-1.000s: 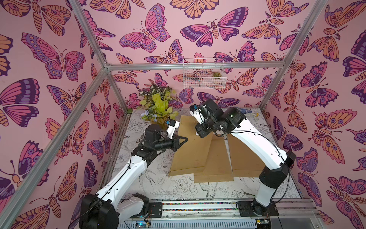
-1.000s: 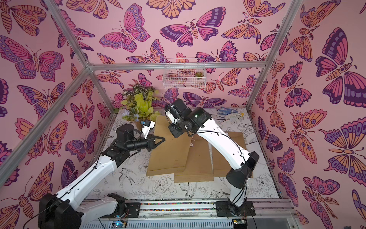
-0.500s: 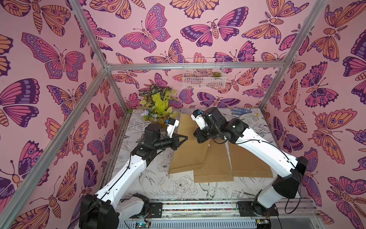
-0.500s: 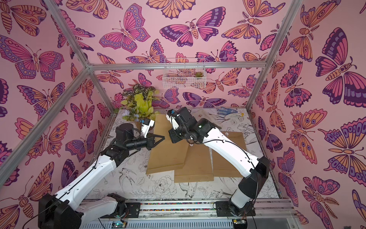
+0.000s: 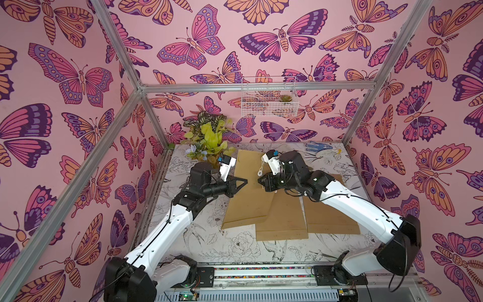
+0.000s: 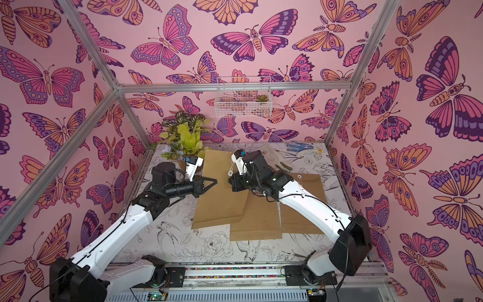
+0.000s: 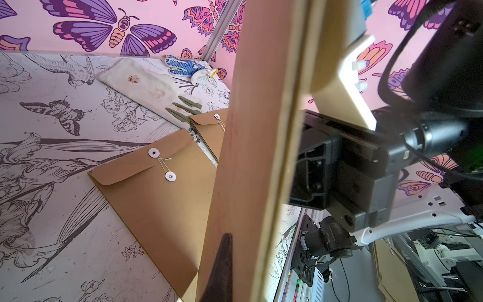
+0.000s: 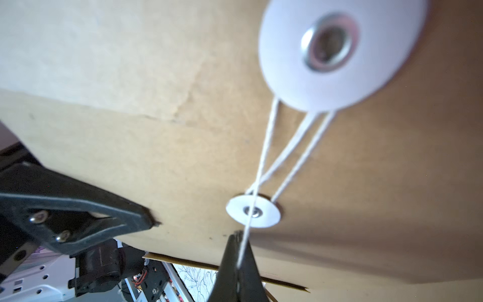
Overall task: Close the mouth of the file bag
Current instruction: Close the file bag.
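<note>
Three bags: we see two brown paper bags lying side by side on the table (image 5: 235,248), and a third held up off it. The file bag (image 5: 248,198) (image 6: 219,204) closest to the left arm is the one both arms meet over.
Where it sits: in both top views the file bag runs from beside the leafy plant (image 5: 209,136) (image 6: 185,136) toward the front. In the wrist views it looks raised, and in the left wrist view it crosses as a tall brown strip (image 7: 251,157).
Grip, left: the left gripper (image 5: 244,181) (image 6: 214,181) is clenched on the file bag's edge. The right wrist view shows one dark finger of it (image 8: 146,219) pressed on the paper (image 8: 130,130).
Grip, right: the right gripper (image 5: 261,181) (image 8: 241,243) is pinched tight on the white string (image 8: 264,146).
Right wrist view alone: the string runs from a large disc (image 8: 339,52) to a small disc (image 8: 253,210), then down between the closed fingertips.
Left wrist view alone: the middle bag (image 7: 156,204) and the far bag (image 7: 209,125) have their flaps down and string tied between two discs. A blue-dotted glove (image 7: 180,66) and a stained white cloth (image 7: 146,83) lie by the far wall.
Containers: a wire basket (image 5: 269,104) (image 6: 243,104) hangs on the back wall and holds a small succulent (image 5: 285,98). We cannot tell what the bags hold.
</note>
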Controlling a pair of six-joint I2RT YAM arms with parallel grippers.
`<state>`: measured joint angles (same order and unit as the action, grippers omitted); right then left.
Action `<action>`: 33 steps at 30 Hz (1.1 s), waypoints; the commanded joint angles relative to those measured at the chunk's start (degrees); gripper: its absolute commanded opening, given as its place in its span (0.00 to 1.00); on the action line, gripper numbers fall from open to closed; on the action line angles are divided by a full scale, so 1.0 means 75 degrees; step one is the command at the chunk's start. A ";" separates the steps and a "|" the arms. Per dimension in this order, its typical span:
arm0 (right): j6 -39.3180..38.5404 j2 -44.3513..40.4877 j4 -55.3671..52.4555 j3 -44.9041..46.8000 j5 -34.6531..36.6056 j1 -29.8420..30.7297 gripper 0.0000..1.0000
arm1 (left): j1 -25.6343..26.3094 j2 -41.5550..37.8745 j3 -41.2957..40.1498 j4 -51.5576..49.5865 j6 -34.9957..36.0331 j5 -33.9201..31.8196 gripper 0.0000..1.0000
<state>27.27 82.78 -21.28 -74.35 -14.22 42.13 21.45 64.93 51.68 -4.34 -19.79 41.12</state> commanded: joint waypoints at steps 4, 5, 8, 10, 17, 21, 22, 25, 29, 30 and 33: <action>0.0515 -0.0381 0.1448 0.0641 -0.0075 -0.0086 0.00 | 0.0034 -0.0149 0.0182 0.0234 -0.0068 0.0189 0.00; 0.0533 -0.0412 0.1525 0.0714 -0.0074 -0.0114 0.00 | 0.0034 -0.0149 0.0197 0.0224 -0.0058 0.0183 0.00; 0.0617 -0.0490 0.1723 0.0956 -0.0007 -0.0170 0.00 | 0.0034 -0.0169 0.0221 0.0237 -0.0068 0.0176 0.00; 0.0713 -0.0513 0.1854 0.1130 -0.0035 -0.0246 0.00 | 0.0034 -0.0172 0.0234 0.0225 -0.0079 0.0177 0.00; 0.1072 -0.0585 0.2398 0.1544 -0.0270 -0.0539 0.06 | 0.0034 -0.0184 0.0268 0.0224 -0.0115 0.0212 0.00; 0.1146 -0.0528 0.2512 0.1591 -0.0375 -0.0584 0.10 | 0.0034 -0.0185 0.0293 0.0227 -0.0115 0.0200 0.00; 0.1166 -0.0519 0.2529 0.1623 -0.0384 -0.0606 0.09 | 0.0034 -0.0193 0.0301 0.0221 -0.0124 0.0200 0.00; 0.1236 -0.0536 0.2595 0.1728 -0.0397 -0.0664 0.10 | 0.0034 -0.0196 0.0294 0.0226 -0.0127 0.0189 0.00; 0.1350 -0.0551 0.2754 0.1901 -0.0472 -0.0742 0.14 | 0.0040 -0.0196 0.0293 0.0227 -0.0128 0.0189 0.00; 0.1368 -0.0530 0.2766 0.1904 -0.0503 -0.0744 0.14 | 0.0046 -0.0196 0.0304 0.0225 -0.0127 0.0189 0.00; 0.1414 -0.0491 0.2802 0.1912 -0.0547 -0.0776 0.14 | 0.0046 -0.0207 0.0305 0.0226 -0.0127 0.0189 0.00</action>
<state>36.95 79.46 -1.93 -59.83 -17.28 36.73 21.45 64.86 52.53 -4.36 -20.62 41.10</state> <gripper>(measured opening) 0.139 0.038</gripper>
